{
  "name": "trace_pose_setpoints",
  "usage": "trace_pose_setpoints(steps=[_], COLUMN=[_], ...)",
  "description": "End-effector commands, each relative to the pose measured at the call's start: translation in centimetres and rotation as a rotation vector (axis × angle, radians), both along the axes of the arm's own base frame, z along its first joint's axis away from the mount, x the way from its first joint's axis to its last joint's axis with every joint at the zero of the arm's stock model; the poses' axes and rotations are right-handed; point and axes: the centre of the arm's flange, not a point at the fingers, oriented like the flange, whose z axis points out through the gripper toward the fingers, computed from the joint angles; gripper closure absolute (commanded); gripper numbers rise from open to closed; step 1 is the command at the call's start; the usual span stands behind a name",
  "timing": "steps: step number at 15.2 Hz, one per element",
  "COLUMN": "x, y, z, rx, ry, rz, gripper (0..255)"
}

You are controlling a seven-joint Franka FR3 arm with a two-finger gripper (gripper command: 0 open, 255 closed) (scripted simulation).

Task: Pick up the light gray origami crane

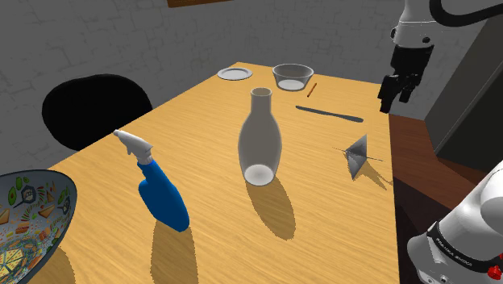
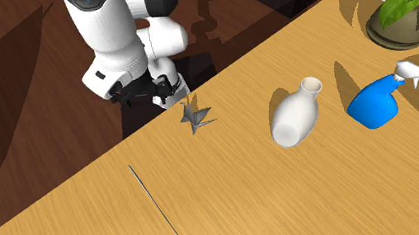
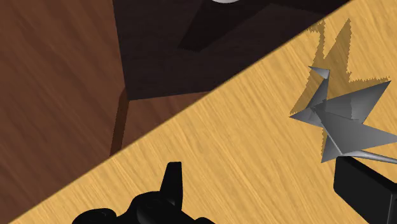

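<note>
The all-black gripper (image 1: 396, 98) is seen with its two blocky fingers spread wide, and nothing is held between them. In the wrist view the gripper (image 3: 257, 168) is pointed down at the bench (image 3: 242, 140), whose surface is drawn as light wood with a fine streaked grain.

The light grey origami crane (image 3: 343, 118) is made of flat, sharp-edged facets with pointed wings and a thin neck. It is set on the bench close ahead of one finger, outside the gap, and is touched by neither finger.

In the shoulder view the crane (image 1: 359, 152) is found near the bench edge closest to the stand. The white arm is arched over that edge, and the gripper is hung well above the crane. In the second exterior view the gripper (image 2: 165, 93) is shown just beside the crane (image 2: 196, 117), over the bench rim.

Open bench (image 1: 209, 137) is left around the crane. A thin dark rod (image 1: 329, 113) is laid farther along the bench, apart from the crane. A smooth pale vase (image 1: 259, 141) with a narrow neck is placed towards the middle. Beyond it a glossy blue spray bottle (image 1: 161, 190) with a white trigger and a patterned bowl (image 1: 32, 218) are set. Past the edge, a dark brown wooden floor (image 3: 57, 95) is seen.
</note>
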Motion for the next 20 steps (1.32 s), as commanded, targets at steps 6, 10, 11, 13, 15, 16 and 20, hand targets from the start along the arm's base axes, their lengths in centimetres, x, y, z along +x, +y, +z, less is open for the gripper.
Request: trace_pose_setpoints(steps=[6, 10, 11, 13, 15, 16, 20], x=[1.5, 2.2, 2.3, 2.4, 2.4, 2.4, 2.4], y=[4.6, 8.6, 9.6, 10.4, 10.4, 10.4, 10.4], z=[-3.5, -6.1, -6.8, -7.7, -8.8, -9.3, -11.2], rx=[0.059, 0.107, 0.119, 0.127, 0.127, 0.127, 0.127], ry=[-0.001, -0.002, -0.003, -0.003, -0.003, -0.003, -0.003], rz=[0.140, 0.251, 0.279, 0.299, 0.299, 0.299, 0.299], gripper=[0, 0, 0, 0, 0, 0, 0])
